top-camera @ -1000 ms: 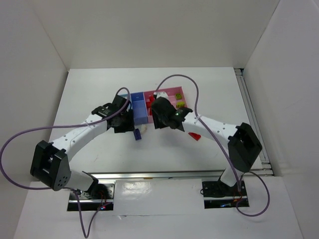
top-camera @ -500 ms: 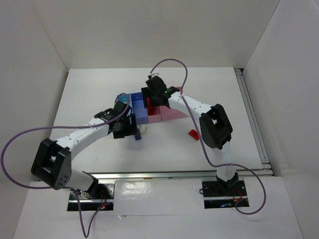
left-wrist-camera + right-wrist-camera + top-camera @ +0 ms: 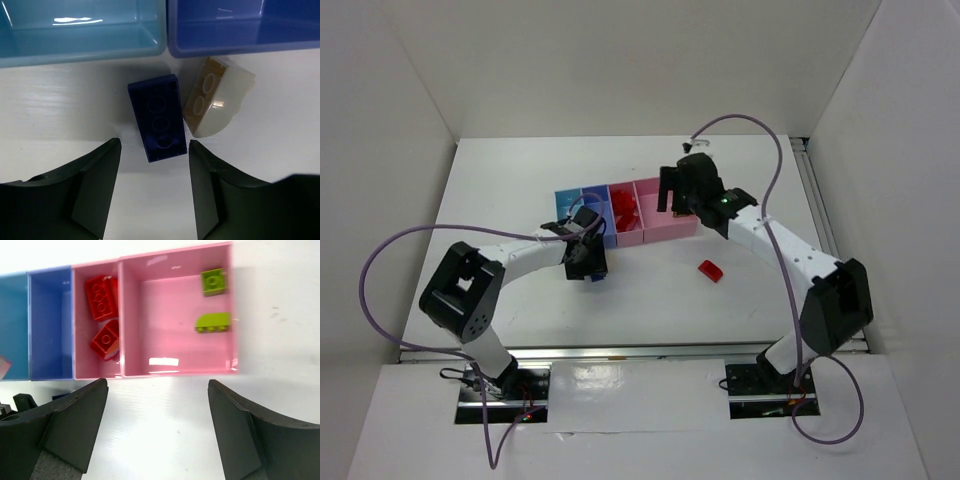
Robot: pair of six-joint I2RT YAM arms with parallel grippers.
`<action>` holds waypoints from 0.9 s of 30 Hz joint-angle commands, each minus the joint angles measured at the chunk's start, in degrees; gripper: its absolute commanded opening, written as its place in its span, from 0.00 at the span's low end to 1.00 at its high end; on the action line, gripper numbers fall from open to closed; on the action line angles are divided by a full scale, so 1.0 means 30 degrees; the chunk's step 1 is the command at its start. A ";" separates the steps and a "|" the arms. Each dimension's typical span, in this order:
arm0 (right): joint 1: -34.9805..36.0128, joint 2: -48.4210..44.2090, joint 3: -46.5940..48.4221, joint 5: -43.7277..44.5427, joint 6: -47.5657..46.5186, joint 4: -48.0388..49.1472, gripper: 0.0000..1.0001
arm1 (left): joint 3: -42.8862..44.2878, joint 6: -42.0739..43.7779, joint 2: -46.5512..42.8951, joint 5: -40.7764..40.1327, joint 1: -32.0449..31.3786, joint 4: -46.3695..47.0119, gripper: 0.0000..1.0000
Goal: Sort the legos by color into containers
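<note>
Left gripper (image 3: 152, 170) parted, empty, tips flanking dark blue brick (image 3: 157, 117); right gripper (image 3: 157, 425) wide apart, empty, over pink bins (image 3: 120, 320)

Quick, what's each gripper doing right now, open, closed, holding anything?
Left gripper: open, the dark blue brick partly between its fingers, not gripped.
Right gripper: open, holding nothing.

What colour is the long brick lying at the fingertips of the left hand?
The brick is dark blue; the left wrist view shows it best.
</note>
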 commanded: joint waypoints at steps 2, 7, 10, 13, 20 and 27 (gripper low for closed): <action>-0.0597 -0.2098 -0.1755 0.0528 0.0342 0.0018 0.88 | 0.0638 -0.0494 0.0711 -0.0884 -0.0174 0.0457 0.66; -0.1502 -0.3181 -0.3281 0.0704 0.0342 -0.0334 0.88 | 0.1544 -0.0494 0.1533 -0.2293 -0.0584 -0.0273 0.50; -0.2000 -0.3854 -0.4160 0.0530 0.0342 -0.0541 0.88 | 0.1985 -0.0494 0.1185 -0.2733 -0.0934 -0.1295 0.23; -0.2528 -0.4384 -0.5156 0.0294 0.0342 -0.0541 0.88 | 0.2630 0.0059 0.0189 -0.2938 -0.1167 -0.2700 0.14; -0.3117 -0.5587 -0.6768 0.0733 0.0723 -0.0978 0.88 | 0.5259 0.1205 -0.2332 -0.3873 -0.1345 -0.5631 0.02; -0.3292 -0.5821 -0.7620 0.0994 0.0899 -0.1857 0.89 | 0.8833 0.2055 0.0122 -0.6248 0.0321 -0.6955 0.02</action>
